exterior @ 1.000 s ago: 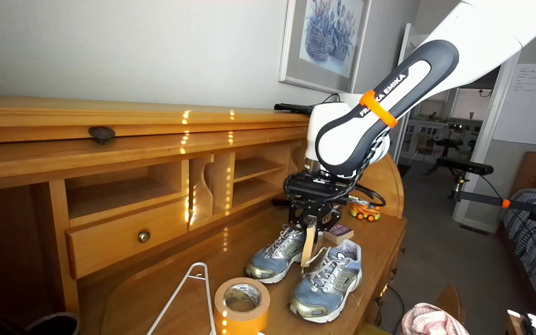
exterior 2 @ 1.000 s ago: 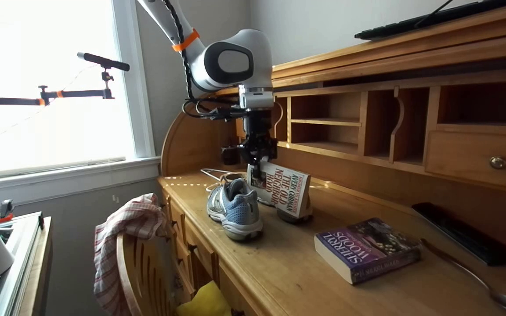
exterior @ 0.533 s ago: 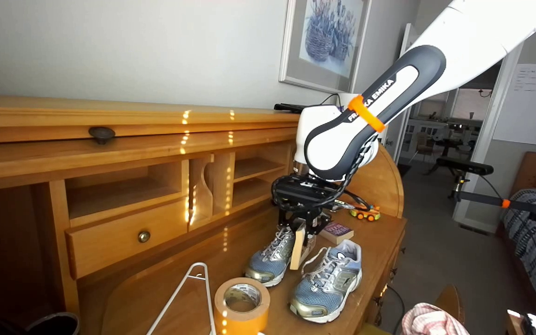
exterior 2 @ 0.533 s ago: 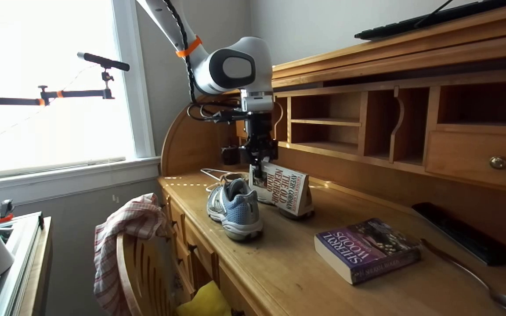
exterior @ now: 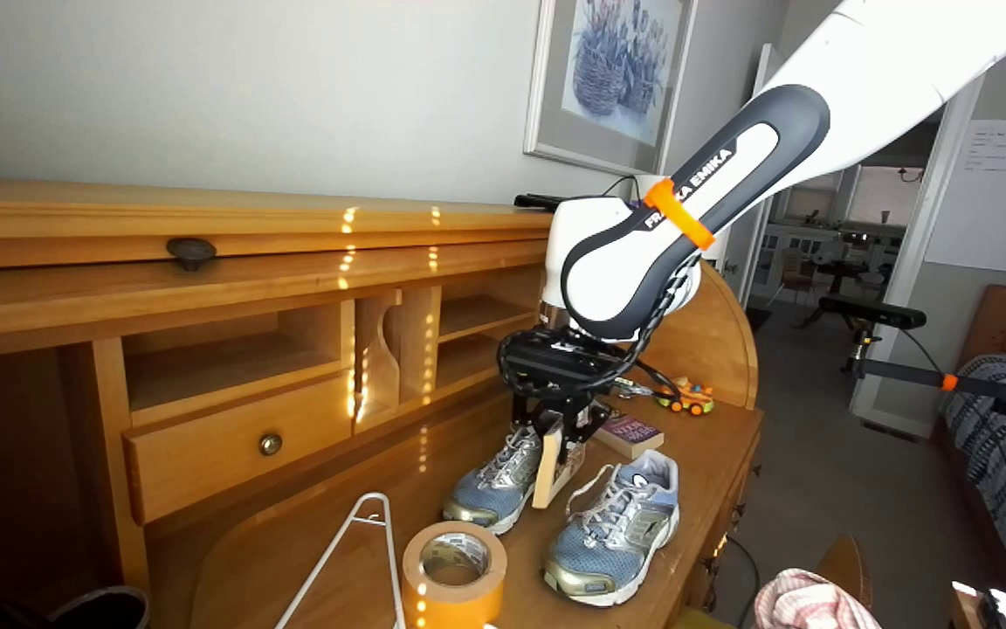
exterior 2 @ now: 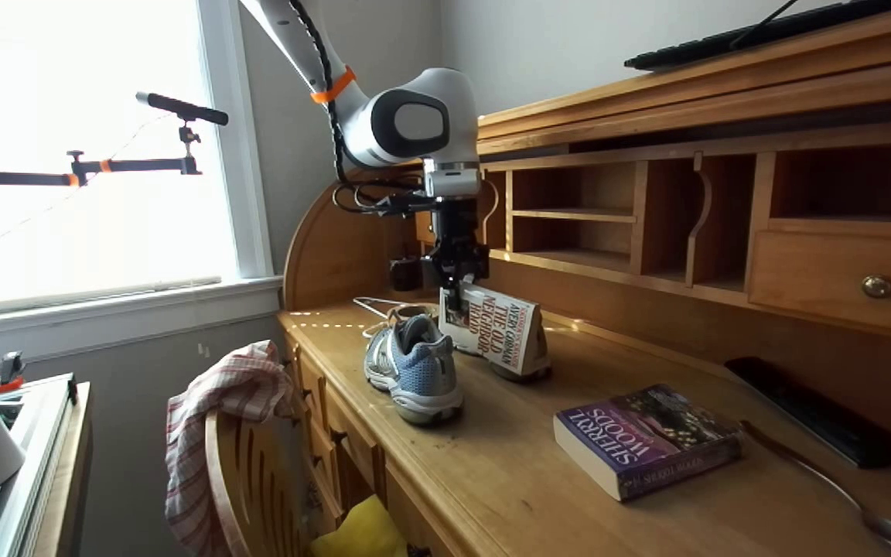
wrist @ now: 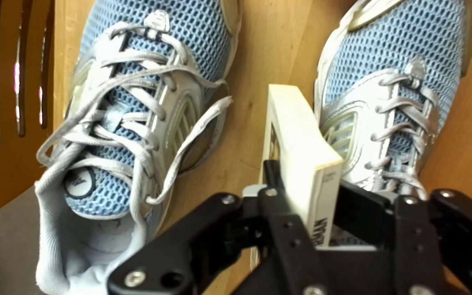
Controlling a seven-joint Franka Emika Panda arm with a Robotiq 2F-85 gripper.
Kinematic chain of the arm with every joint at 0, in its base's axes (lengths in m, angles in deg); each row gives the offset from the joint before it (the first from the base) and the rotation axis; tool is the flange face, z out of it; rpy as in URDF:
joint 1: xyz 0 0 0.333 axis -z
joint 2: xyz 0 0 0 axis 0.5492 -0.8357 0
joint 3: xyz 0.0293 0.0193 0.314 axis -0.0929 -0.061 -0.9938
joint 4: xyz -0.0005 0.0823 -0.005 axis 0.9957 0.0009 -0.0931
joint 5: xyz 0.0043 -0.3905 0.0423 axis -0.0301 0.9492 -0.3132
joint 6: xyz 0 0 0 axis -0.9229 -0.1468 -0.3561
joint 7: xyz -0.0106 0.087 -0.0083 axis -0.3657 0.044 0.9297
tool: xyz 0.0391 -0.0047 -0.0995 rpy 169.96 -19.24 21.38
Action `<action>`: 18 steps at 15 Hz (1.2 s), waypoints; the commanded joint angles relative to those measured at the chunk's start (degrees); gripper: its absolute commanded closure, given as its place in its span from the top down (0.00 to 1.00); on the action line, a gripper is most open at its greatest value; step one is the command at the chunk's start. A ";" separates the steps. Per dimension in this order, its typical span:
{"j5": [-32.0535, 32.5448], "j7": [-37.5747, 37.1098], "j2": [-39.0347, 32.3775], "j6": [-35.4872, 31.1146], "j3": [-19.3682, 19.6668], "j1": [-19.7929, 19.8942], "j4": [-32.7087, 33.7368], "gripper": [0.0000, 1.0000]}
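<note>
My gripper [exterior: 561, 430] is shut on a white paperback book [exterior 2: 496, 329], holding it upright on edge; it also shows in an exterior view [exterior 2: 457, 298] and the wrist view [wrist: 303, 180]. The book's pale page edge shows in an exterior view [exterior: 547, 479] and the wrist view [wrist: 295, 127]. The book is between two blue-grey running shoes. The shoe by the shelves [exterior: 494, 489] is close beside the book, at right in the wrist view [wrist: 400, 82]. The shoe by the front edge [exterior: 612, 537] lies apart, at left in the wrist view [wrist: 137, 98]. The book's lower edge is partly hidden.
An orange tape roll [exterior: 455, 581] and white hanger [exterior: 333, 555] lie beyond the shoe toes. A purple book [exterior 2: 639, 437], spoon [exterior 2: 809, 476] and black object [exterior 2: 813, 410] lie behind the heels. A toy car [exterior: 686, 397] and shelves [exterior 2: 573, 213] stand nearby. A chair [exterior 2: 252, 472] stands in front.
My gripper and the held book have moved toward the shelves and slightly down. The shoe by the shelves has shifted the same way. The other shoe has not moved.
</note>
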 commanded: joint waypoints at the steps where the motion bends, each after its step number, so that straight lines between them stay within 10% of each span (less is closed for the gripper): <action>1: -0.96 -1.39 -0.91 -0.40 -0.34 -0.58 0.93 0.06; 3: -0.91 -1.51 -0.69 -0.45 -0.42 -0.69 0.65 0.06; 4: -0.69 -1.69 -0.68 -0.64 -0.37 -0.82 0.56 0.14; 5: -0.63 -1.65 -0.70 -0.50 -0.39 -0.84 0.57 0.48; 13: -0.32 -1.55 0.27 -2.40 -0.59 -1.20 -0.70 0.99; 18: 0.20 1.39 3.59 -4.59 -0.80 -0.91 -3.67 1.00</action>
